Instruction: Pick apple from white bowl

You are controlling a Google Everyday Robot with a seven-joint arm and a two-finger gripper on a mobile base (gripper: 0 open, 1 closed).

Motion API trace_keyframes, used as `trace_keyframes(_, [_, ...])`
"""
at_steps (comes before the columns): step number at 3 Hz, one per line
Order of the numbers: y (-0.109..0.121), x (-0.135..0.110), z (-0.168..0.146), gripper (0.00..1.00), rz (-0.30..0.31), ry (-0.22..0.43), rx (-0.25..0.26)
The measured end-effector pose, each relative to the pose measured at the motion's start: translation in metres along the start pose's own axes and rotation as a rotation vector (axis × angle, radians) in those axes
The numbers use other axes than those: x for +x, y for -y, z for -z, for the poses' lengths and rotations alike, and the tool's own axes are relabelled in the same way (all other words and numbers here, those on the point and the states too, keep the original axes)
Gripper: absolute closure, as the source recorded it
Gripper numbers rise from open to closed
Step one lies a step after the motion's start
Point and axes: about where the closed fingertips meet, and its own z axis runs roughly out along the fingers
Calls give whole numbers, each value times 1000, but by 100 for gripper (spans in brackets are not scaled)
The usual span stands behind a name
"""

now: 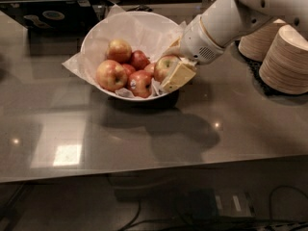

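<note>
Reaching into the white bowl [120,94], the gripper [169,67] was closing on the apple [162,65], one finger either side. Other apples [111,74] lay beside it on crinkled paper [72,64].

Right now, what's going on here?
The robot arm reaches in from the right. Its gripper is at the right rim of the white bowl, right against the apple. The apple has not been lifted yet and sits in the bowl among other apples. Stacks of paper plates stand off to the right.
</note>
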Motion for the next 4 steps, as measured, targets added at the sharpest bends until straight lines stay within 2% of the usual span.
trace_keyframes(2, [0, 0, 0, 97, 0, 0, 0])
trace_keyframes(3, [0, 0, 0, 100, 0, 0, 0])
trace_keyframes(4, [2, -8, 6, 100, 16, 73, -30])
